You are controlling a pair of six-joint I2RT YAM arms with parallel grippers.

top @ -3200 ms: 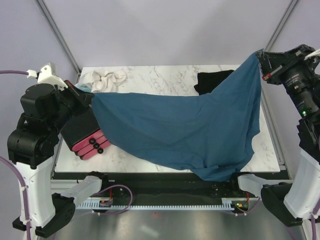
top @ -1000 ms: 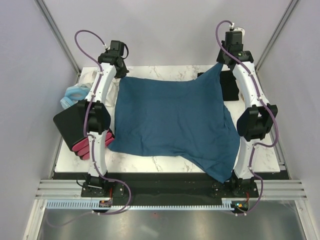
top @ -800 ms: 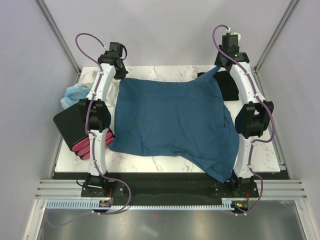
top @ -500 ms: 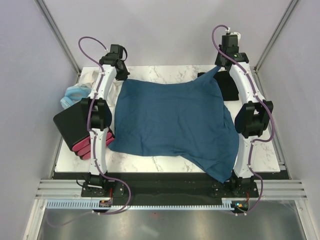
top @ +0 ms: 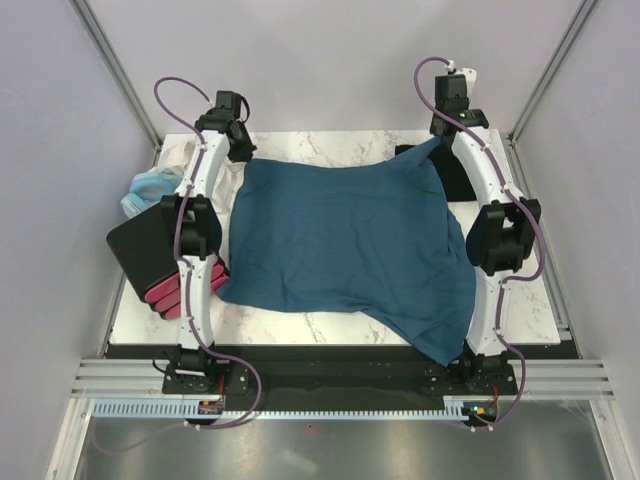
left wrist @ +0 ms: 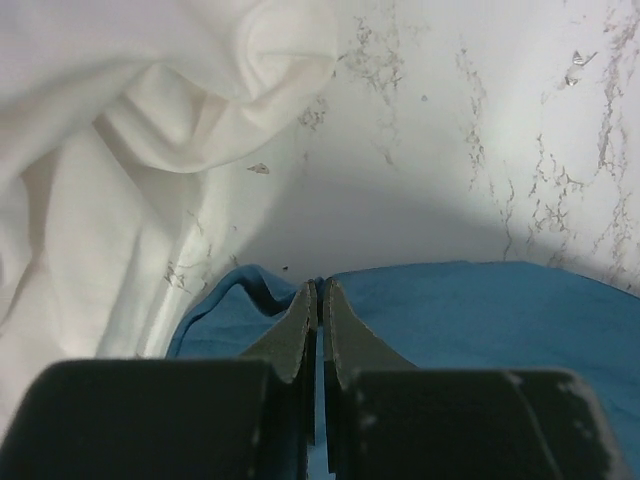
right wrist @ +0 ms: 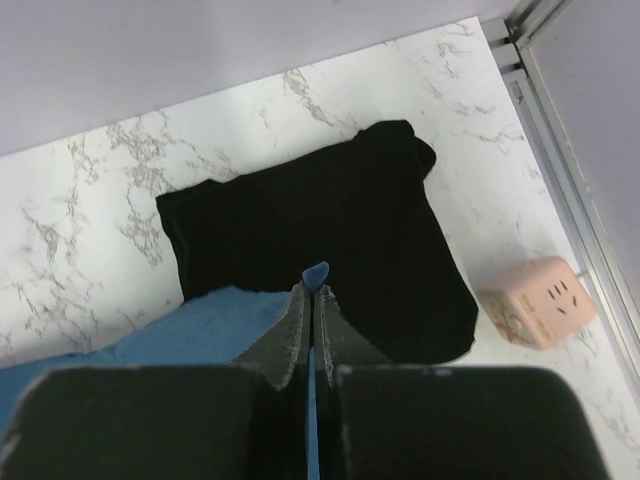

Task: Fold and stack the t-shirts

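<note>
The dark teal-blue t-shirt (top: 345,250) lies spread over the marble table, its near right part hanging over the front edge. My left gripper (top: 243,155) is shut on its far left corner (left wrist: 250,300), low over the table. My right gripper (top: 440,140) is shut on its far right corner (right wrist: 315,275), held well above the black t-shirt (right wrist: 330,230). The black t-shirt (top: 460,175) lies folded at the far right, partly under the blue cloth and my right arm.
A white cloth (left wrist: 130,130) lies at the far left corner. The pale blue ring-shaped item (top: 148,190) and a black-and-pink box (top: 160,265) sit at the left edge. A pink cube (right wrist: 538,300) rests by the right rail.
Both arms carried the blue shirt from a raised stretch out to the far side and laid it flat. In the last second the grippers shifted slightly, still gripping the far corners.
</note>
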